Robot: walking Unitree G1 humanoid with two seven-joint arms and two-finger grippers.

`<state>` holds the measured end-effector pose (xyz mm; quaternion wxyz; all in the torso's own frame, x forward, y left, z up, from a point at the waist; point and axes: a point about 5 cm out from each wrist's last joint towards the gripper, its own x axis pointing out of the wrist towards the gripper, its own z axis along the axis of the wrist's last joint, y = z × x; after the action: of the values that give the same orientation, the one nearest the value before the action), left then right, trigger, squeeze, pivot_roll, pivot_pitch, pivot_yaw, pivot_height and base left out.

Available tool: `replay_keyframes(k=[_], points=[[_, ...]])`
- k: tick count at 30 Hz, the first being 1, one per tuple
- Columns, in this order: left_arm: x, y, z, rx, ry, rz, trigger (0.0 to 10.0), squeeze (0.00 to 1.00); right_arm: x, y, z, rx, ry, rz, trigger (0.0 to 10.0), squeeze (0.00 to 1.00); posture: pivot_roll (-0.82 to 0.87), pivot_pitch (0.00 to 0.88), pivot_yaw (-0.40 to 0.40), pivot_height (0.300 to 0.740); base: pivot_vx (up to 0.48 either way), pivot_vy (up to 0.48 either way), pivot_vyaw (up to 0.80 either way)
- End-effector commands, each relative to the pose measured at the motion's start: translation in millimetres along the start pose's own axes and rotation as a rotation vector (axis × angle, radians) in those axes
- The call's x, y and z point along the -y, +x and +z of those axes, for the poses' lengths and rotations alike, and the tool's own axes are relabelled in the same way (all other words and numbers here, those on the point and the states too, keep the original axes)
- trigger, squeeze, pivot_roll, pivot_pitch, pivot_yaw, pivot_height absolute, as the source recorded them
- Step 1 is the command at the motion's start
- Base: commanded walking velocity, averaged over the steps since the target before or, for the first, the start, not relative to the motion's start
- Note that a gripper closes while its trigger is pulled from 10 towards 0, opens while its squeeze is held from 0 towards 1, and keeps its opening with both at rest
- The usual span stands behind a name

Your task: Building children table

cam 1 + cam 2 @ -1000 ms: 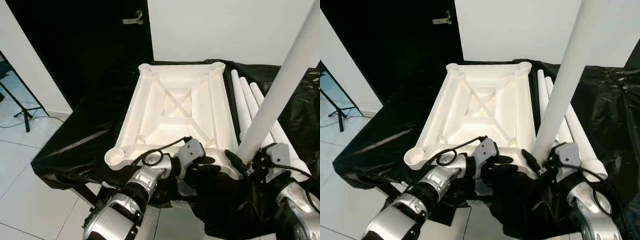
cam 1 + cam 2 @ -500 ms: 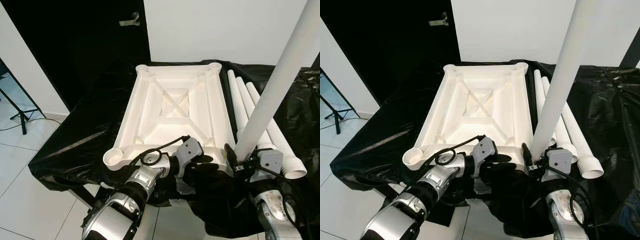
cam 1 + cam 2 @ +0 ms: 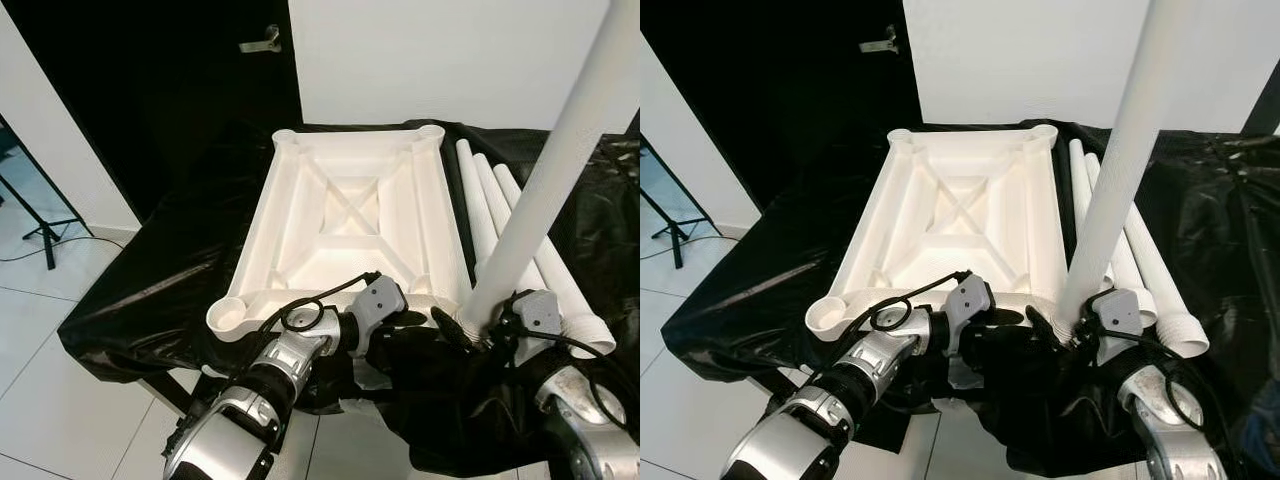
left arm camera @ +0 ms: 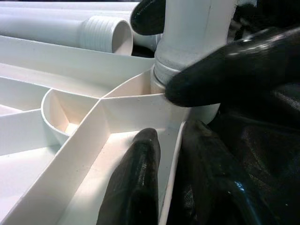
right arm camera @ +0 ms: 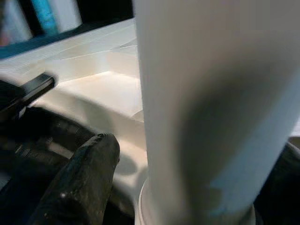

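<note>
one leg of four stood at the near right corner socket of the upturned tabletop, seemingly not fully seated; three legs lay on the black-covered desk just beside the tabletop, unfitted. right end effector was open around the standing leg near its base. left end effector was clamped on the tabletop's near rim, beside that socket. remaining: seat this leg, fit three more.

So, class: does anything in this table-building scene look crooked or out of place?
No, the table leg between the right end effector's fingers stands about upright in the near right corner socket of the upturned tabletop.
</note>
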<state>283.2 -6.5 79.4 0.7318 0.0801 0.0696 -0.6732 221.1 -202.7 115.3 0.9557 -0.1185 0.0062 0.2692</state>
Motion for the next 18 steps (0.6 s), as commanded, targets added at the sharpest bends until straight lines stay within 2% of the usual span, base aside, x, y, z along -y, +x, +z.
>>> replay_keyframes(k=[1, 2, 3, 7, 11, 16, 18], points=[[25.4, -1.7, -35.8, -0.125, -0.128, -0.166, 10.0, 0.0, -9.1, -0.3, -0.3, -0.022, 0.006, 0.127, 10.0, 0.0, 0.08, 0.0, 0.051, 0.74, 0.0, 0.0, 0.0], [25.4, -1.7, -35.8, -0.125, -0.128, -0.166, 10.0, 0.0, -9.1, -0.3, -0.3, -0.022, 0.006, 0.127, 10.0, 0.0, 0.08, 0.0, 0.051, 0.74, 0.0, 0.0, 0.0], [24.6, -1.9, -35.2, -0.123, -0.129, -0.164, 10.0, 0.0, -6.4, -3.5, -0.5, -0.051, 0.0, 0.179, 0.0, 0.0, 0.08, 0.0, 0.051, 0.74, 0.0, 0.0, 0.0], [22.8, -3.2, -34.3, -0.122, -0.128, -0.158, 10.0, 0.0, -2.0, -13.4, -4.5, -0.135, 0.012, 0.291, 0.0, 0.0, 0.08, 0.0, 0.053, 0.74, 0.0, 0.0, 0.0], [22.6, -3.5, -34.6, -0.124, -0.127, -0.158, 10.0, 0.0, -2.1, -15.2, -8.3, -0.151, 0.026, 0.29, 0.0, 0.0, 0.08, 0.0, 0.054, 0.74, 0.0, 0.0, 0.0], [21.2, -3.1, -32.9, -0.123, -0.124, -0.155, 10.0, 0.0, -11.2, -9.7, -10.9, -0.105, 0.112, 0.217, 0.0, 0.0, 0.08, 0.0, 0.055, 0.74, 0.0, 0.0, 0.0], [21.2, -3.0, -32.7, -0.123, -0.123, -0.155, 10.0, 0.0, -19.9, -3.9, -13.4, -0.072, 0.167, 0.119, 0.0, 0.0, 0.08, 0.0, 0.054, 0.74, 0.0, 0.0, 0.0]])
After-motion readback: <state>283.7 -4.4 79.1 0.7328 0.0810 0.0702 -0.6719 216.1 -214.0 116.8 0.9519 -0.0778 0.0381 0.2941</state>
